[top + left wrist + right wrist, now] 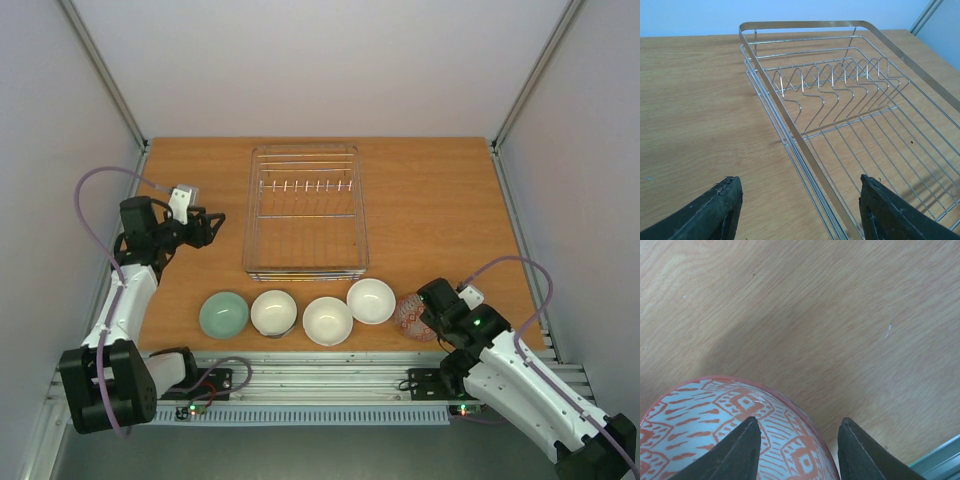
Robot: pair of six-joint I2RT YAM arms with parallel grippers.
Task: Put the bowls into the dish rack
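- Bowls, five, upright in a loose row along the near edge of the table, all outside the dish rack.
- From the left: pale green bowl, left white bowl, middle white bowl, right white bowl, all close together, the last set slightly farther back.
- Red-patterned bowl at the right end of the row, just beside the right white bowl.
- Right gripper astride that bowl's rim on its right side: one finger over the patterned inside, the other outside it above bare wood. Cannot tell whether clenched on the rim or only flanking it.
- Dish rack lying mid-table, just beyond the row, long side running near to far, with a line of upright tines across its far half.
- Left gripper left of the rack and near it, above the wood, released, jaws wide apart, facing across the rack's left wall; well apart from the bowls.
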